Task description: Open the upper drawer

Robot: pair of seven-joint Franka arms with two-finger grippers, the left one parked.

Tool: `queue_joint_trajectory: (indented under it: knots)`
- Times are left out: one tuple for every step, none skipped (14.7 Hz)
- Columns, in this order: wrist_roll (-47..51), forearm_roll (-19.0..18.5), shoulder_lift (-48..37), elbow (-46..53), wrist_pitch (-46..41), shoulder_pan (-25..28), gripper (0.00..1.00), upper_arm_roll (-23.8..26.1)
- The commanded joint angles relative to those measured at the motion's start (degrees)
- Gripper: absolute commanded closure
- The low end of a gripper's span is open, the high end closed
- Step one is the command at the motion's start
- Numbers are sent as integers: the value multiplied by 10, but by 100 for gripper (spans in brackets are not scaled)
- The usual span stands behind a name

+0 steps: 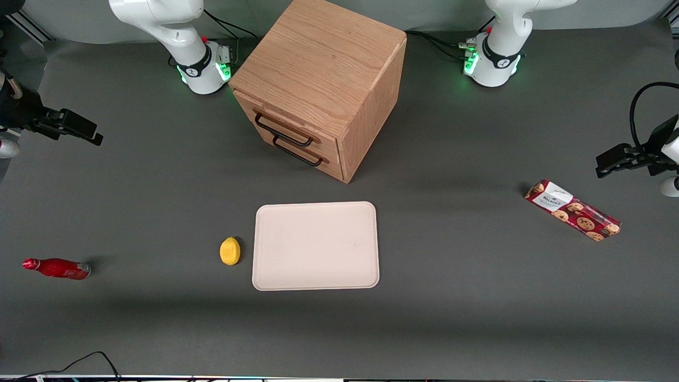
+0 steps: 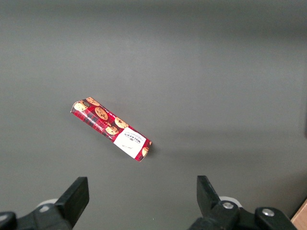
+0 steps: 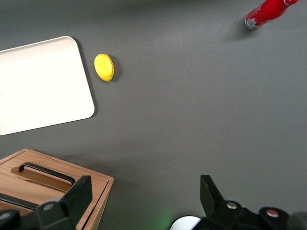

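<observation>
tray (image 1: 316, 245) nearest camera | upper drawer (image 1: 289, 123) shut - stiff, light; hook black wire handle (image 1: 283, 131) mid-bar | pincer (image 3: 144, 196) wide open, empty, toward working arm's end

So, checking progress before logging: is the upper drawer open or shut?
Shut. The upper drawer sits flush in the cabinet, untouched; the gripper hangs toward the working arm's end, fingers open.

The gripper (image 1: 79, 130) hangs, fingers apart, toward the working arm's end of the table, well apart from the cabinet (image 1: 318, 85). The upper drawer (image 1: 286, 126) sits above the lower drawer (image 1: 305, 151). Nearer the camera than the gripper lie bottle (image 1: 57, 268), lemon (image 1: 229, 251) and, beside the lemon, the tray (image 1: 316, 245).
</observation>
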Motion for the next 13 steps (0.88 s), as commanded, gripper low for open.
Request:
queue_joint_trajectory:
  knots:
    - [-34,-1,6,13,-3,-7,0,-2]
    - [-38,-1,6,18,-5,-3,0,0]
    - [-40,0,7,19,-6,-5,0,1]
    - [-44,0,7,19,-5,-6,0,1]
    - [-43,0,7,22,-6,-4,0,1]
    - [-40,0,7,21,-6,-3,0,1]
    - [-41,0,7,19,-6,-3,0,2]
    - [-38,1,7,18,-8,-1,0,2]
    - [-37,1,7,19,-8,3,0,5]
    - [-35,2,5,19,-8,4,0,12]
    - [-35,2,5,19,-8,4,0,36]
    - [-34,2,5,19,-8,3,0,57]
    - [-32,2,3,19,-8,4,0,75]
